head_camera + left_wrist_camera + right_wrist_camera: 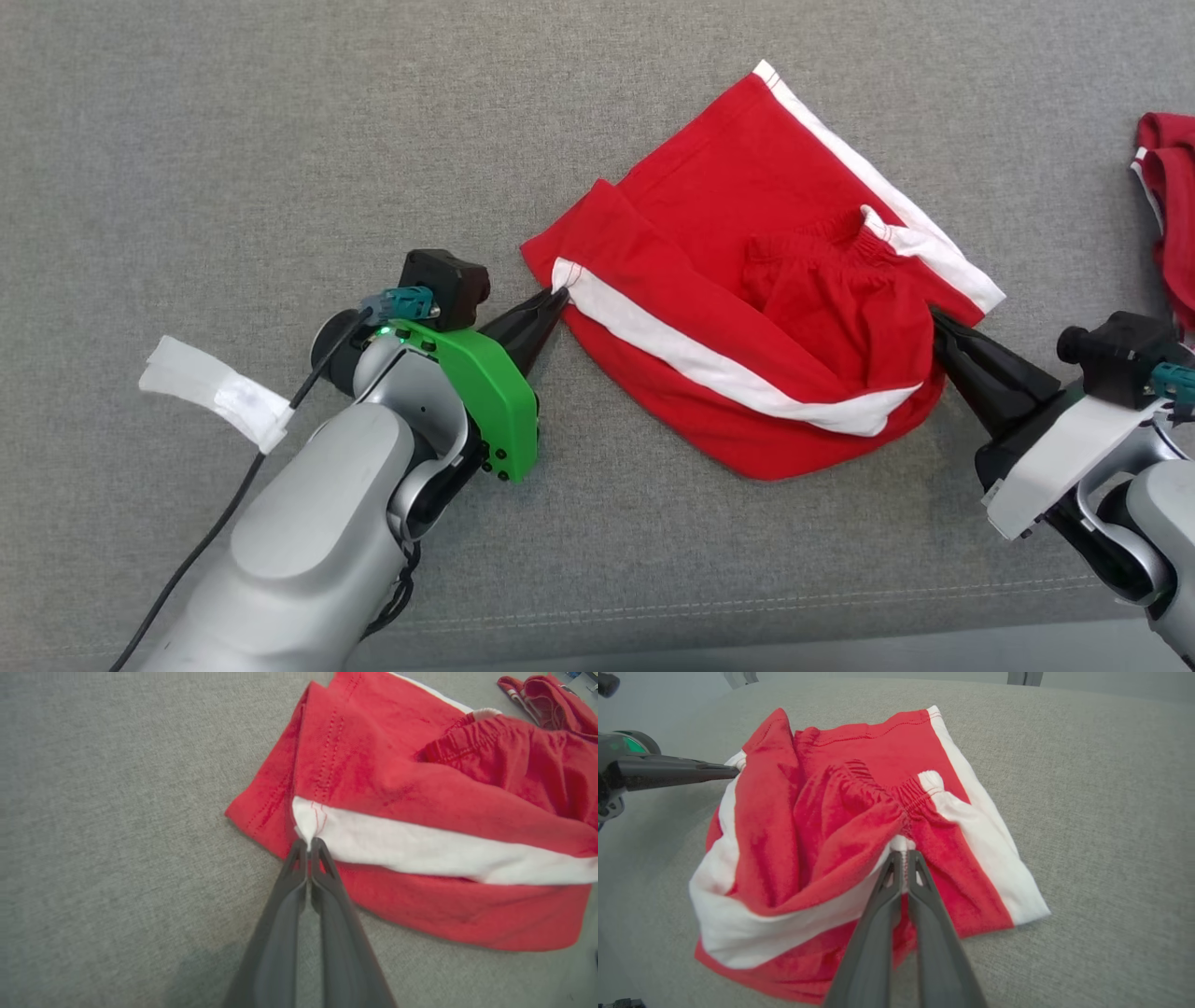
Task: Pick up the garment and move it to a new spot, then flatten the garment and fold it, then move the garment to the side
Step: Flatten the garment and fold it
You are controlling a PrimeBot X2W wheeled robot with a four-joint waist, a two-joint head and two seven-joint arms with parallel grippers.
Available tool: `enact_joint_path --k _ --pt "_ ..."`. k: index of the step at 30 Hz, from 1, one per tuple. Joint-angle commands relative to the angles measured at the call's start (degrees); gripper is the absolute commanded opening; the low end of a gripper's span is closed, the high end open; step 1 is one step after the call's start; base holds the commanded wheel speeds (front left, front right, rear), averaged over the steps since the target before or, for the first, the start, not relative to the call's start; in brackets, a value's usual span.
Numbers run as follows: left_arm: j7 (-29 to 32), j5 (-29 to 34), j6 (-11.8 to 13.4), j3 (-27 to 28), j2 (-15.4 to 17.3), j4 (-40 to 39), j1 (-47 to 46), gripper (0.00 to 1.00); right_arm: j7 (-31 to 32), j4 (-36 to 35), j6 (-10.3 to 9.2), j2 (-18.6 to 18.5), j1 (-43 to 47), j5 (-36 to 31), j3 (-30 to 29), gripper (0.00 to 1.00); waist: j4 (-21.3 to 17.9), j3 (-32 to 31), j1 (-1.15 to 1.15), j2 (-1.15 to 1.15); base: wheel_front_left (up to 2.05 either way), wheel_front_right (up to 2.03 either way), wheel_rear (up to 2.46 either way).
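Observation:
The garment (747, 280) is a pair of red shorts with white side stripes, lying partly folded and rumpled on a grey fabric surface. My left gripper (558, 297) is shut on the white stripe end at the garment's left corner; the left wrist view shows its tips (308, 843) pinching the white hem of the garment (420, 802). My right gripper (936, 320) is shut on the cloth at the garment's right edge. In the right wrist view its tips (903, 855) pinch white cloth just below the elastic waistband of the garment (859, 826). The left gripper (735, 770) also shows there.
A second red garment (1167, 215) lies bunched at the right edge of the surface, also seen in the left wrist view (546, 695). White tape (215, 392) wraps the cable of my left arm. The grey surface's front seam (747, 602) runs near the bottom.

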Motion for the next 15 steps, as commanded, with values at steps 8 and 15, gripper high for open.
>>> enact_joint_path --k 8,15 --pt "-5.7 0.8 0.8 0.6 1.5 -2.2 -0.5 0.00 -5.4 -0.7 -0.06 0.5 2.1 -0.8 -4.2 0.00 -0.2 -1.6 -0.01 0.00 0.00 0.00 0.00" --pt "-9.9 0.5 6.4 5.2 3.6 -9.9 1.7 0.00 -7.0 -3.4 -0.06 5.3 4.7 -3.4 -12.5 0.00 -0.7 -4.5 -0.01 0.00 0.00 0.00 0.00"
